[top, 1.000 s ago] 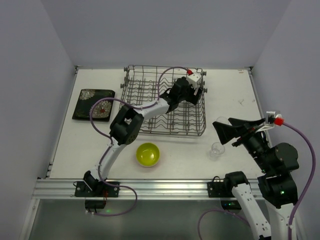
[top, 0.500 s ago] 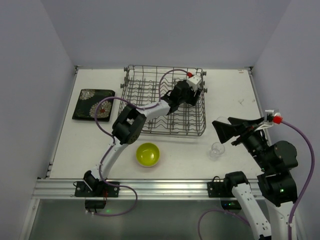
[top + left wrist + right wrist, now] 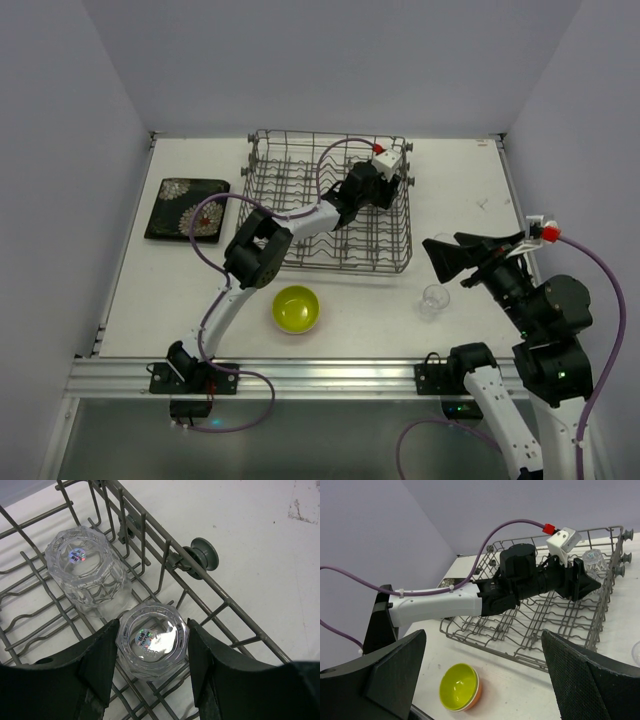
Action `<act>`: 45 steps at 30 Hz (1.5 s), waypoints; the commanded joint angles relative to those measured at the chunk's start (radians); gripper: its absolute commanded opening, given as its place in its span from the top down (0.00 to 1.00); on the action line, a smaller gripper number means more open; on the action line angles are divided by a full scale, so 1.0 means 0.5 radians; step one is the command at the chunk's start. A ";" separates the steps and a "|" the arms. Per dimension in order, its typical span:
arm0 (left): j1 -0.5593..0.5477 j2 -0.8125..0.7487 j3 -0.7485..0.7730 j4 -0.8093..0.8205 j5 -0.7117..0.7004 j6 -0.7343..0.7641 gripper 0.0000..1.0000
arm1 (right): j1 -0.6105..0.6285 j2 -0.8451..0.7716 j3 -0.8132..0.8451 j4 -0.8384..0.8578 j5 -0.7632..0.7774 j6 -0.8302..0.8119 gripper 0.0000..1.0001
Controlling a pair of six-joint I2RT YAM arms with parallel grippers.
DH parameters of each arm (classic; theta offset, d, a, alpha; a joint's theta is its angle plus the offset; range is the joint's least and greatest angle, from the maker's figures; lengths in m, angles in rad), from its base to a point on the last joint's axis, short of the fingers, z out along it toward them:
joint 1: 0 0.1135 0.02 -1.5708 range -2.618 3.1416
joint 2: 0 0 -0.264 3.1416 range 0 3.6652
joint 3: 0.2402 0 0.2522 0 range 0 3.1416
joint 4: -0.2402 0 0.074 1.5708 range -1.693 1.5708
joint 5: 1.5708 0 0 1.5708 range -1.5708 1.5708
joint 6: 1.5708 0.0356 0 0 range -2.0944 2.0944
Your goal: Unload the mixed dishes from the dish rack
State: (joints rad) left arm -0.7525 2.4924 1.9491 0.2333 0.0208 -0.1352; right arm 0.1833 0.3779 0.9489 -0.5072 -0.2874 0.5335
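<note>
Target is the nearer glass (image 3: 152, 641), upside down on the wires in the far right corner of the dish rack (image 3: 220, 598), just inside the rim. A second glass (image 3: 87, 575), also inverted, sits just beside it. Left tool (image 3: 153, 631) straddles the nearer one at a middling spread, one finger on each side, pads at or a hair off the walls. Can't tell if it's actually clamped. Handling call: small, light, rigid faceted glass, so slick and brittle with no give. Squeeze should be modest and centred. Best hold is across the side walls, flats against the pads, down the body rather than at the thick base on top, where it could squirt out. I'd lift straight up to clear the tines and the neighbour, since a tilt risks clinking the two or snagging a wire. Right tool (image 3: 470, 258) is spread wide and carrying nothing, hovering over the counter (image 3: 470, 180) right of the rack, near a loose glass (image 3: 433, 298) sitting there. Containers: those two glasses are all I can make out in the rack. Yellow-green bowl (image 3: 296, 308) is on the counter in front of the rack with nothing in it, and looks nested in an orange bowl (image 3: 473, 700). Flowered plate (image 3: 187, 208) lies flat left of the rack.
</note>
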 commanded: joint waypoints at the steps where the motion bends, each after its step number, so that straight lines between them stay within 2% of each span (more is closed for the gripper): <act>1: -0.017 -0.174 -0.020 0.144 -0.078 -0.027 0.90 | 0.008 0.042 0.004 0.082 -0.051 -0.024 0.01; 8: -0.023 -0.278 -0.036 0.132 -0.164 -0.079 0.99 | 0.008 0.054 0.013 0.076 -0.057 -0.030 0.01; 21: -0.035 -0.717 -0.296 0.123 -0.158 -0.180 1.00 | 0.011 0.097 0.023 0.076 0.013 -0.064 0.01; 26: -0.008 -1.085 -0.446 -0.165 -0.265 -0.407 1.00 | 0.023 0.137 0.023 0.088 0.191 -0.094 0.01; 27: 0.011 -1.252 -0.508 -0.184 -0.250 -0.468 1.00 | 0.023 0.152 0.020 0.097 0.188 -0.082 0.01; 29: 0.099 -1.449 -0.771 -0.111 -0.085 -0.706 1.00 | 0.023 0.216 0.004 0.167 0.140 -0.049 0.01; 30: 0.148 -1.663 -0.890 -0.047 0.001 -0.824 1.00 | 0.023 0.247 -0.002 0.210 0.088 0.006 0.01; 31: 0.204 -1.771 -1.147 0.160 0.269 -0.937 1.00 | 0.023 0.275 -0.060 0.283 0.014 0.049 0.01; 33: 0.378 -2.065 -1.421 0.434 0.522 -1.339 1.00 | 0.023 0.382 -0.139 0.608 -0.399 0.190 0.01; 34: 0.440 -2.152 -1.681 0.739 0.681 -1.459 1.00 | 0.023 0.428 -0.246 0.773 -0.583 0.273 0.01; 35: 0.456 -2.229 -1.783 0.858 0.728 -1.642 1.00 | 0.023 0.486 -0.323 0.960 -0.931 0.401 0.01; 36: 0.462 -2.372 -1.873 0.941 0.747 -1.717 1.00 | 0.026 0.620 -0.409 1.561 -1.077 0.734 0.01; 37: 0.462 -2.435 -2.013 1.045 0.741 -1.769 1.00 | 0.047 0.710 -0.574 1.910 -1.173 0.919 0.01; 38: 0.456 -2.490 -2.078 1.113 0.741 -1.879 1.00 | 0.069 0.808 -0.627 2.460 -1.229 1.079 0.01; 39: 0.453 -2.585 -2.197 1.220 0.729 -1.932 1.00 | 0.096 1.015 -0.640 2.611 -1.223 1.269 0.01; 41: 0.447 -2.674 -2.293 1.248 0.661 -2.051 1.00 | 0.210 1.195 -0.542 2.750 -1.220 1.329 0.01; 44: 0.425 -2.834 -2.456 1.248 0.490 -2.122 1.00 | 0.446 1.373 -0.370 2.663 -1.125 1.201 0.01; 45: 0.413 -2.910 -2.526 1.242 0.362 -2.126 1.00 | 0.544 1.392 -0.331 2.598 -1.015 1.061 0.01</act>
State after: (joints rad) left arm -0.5381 1.1091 0.7490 0.7506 0.2981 -1.0851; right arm 0.3702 1.0901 0.6823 0.5751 -0.7826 1.0630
